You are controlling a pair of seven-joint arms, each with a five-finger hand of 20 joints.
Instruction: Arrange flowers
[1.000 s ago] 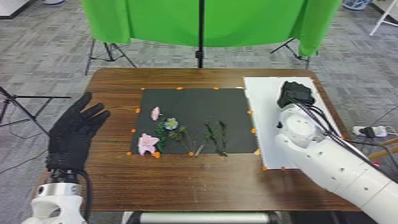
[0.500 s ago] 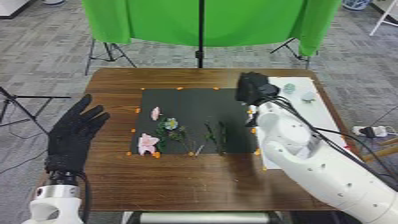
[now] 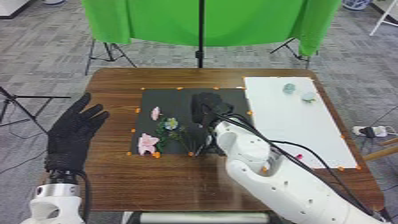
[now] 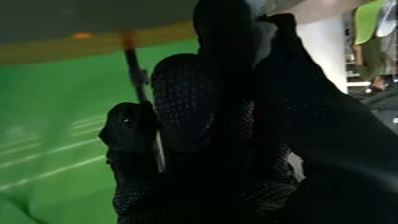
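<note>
flowers (image 3: 147, 143) on black mat (image 3: 173, 100); right hand (image 3: 209, 106) above mat, grip unclear; left hand (image 3: 71, 132) open, fingers spread

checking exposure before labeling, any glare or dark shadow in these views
head view: white board and right arm look bright, soft shadow on the wooden table beside the arm; right wrist view: right hand nearly black, pale streaks across the green cloth

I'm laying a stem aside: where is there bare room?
White board, between the pale flowers and red piece; near table, between both arms. Crowded: dark mat's near left, around the leaves, and under the right hand.
</note>
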